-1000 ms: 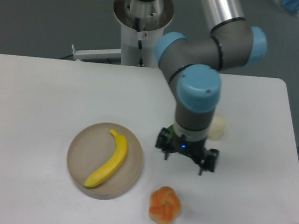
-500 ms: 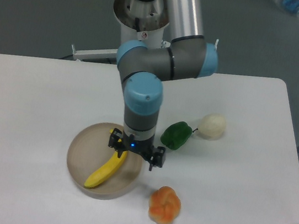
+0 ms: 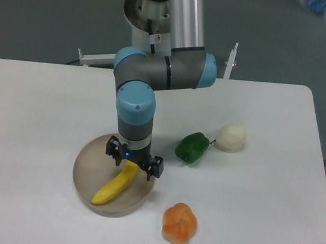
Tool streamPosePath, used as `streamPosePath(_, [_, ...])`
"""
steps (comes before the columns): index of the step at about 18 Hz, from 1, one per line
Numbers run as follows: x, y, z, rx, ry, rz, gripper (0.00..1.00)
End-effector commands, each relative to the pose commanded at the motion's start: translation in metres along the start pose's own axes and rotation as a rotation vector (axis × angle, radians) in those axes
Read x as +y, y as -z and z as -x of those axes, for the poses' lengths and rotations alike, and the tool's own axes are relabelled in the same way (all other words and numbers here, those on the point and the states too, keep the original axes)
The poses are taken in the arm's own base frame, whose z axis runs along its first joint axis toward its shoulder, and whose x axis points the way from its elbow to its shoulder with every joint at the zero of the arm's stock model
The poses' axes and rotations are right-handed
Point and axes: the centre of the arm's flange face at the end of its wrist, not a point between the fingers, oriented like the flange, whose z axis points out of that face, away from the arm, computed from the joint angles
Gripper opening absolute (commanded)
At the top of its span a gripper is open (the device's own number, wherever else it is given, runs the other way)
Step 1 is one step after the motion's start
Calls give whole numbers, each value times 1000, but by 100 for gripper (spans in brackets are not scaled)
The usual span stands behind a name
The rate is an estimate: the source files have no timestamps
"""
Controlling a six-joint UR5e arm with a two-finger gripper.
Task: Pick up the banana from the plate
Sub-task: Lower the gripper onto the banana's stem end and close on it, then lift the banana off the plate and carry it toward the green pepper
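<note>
**Gripper over the banana's upper end, plate not yet cleared**

Fixed camera (the only view):

- The gripper [image 3: 133,165] hangs straight down from the arm's wrist, over the right-hand half of the plate [image 3: 85,169]. Its two black finger blocks sit to either side of the banana's upper end, with yellow showing in the gap between them. Jaws spread, by the look of it; whether the pads touch the peel I cannot tell from this angle.
- The banana [image 3: 113,185] lies inside the plate, long axis on a diagonal: upper end hidden under the gripper, lower tip pointing down-left toward the plate's near rim. So most of the fruit extends down-left from the gripper, not centred beneath it.
- Judgement: the grasp point is near one end, so the long free part may tip when lifted. The line between the finger blocks runs roughly across the long axis (suited to closing over its width).
- One arm only, so no choice of hand.

Count on the surface [image 3: 31,109]:
- banana: one
- plate: one
- green pepper [image 3: 191,147]: one, right of the plate, apart from it
- pale rounded item [image 3: 232,136]: one, just beside the pepper
- orange lobed pumpkin-like item [image 3: 179,223]: one, near the plate's lower right
</note>
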Motion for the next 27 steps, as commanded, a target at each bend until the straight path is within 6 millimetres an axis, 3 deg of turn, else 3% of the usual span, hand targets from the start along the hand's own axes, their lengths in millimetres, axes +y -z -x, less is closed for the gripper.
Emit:
streamPosePath(8, [-1, -17, -6, -8, -12, 25, 100])
streamPosePath(9, [0, -18, -6, -7, -12, 26, 91])
streamPosePath(12, [-1, -16, -6, -7, -14, 24, 51])
streamPosePath(17, [-2, -17, -5, -7, -15, 23, 30])
streamPosePath(21, [-3, -16, -5, -8, -15, 22, 27])
streamPosePath(24, [-6, -1, 2, -26, -23, 1, 25])
streamPosePath(27, [-9, 41, 21, -69, -63, -49, 25])
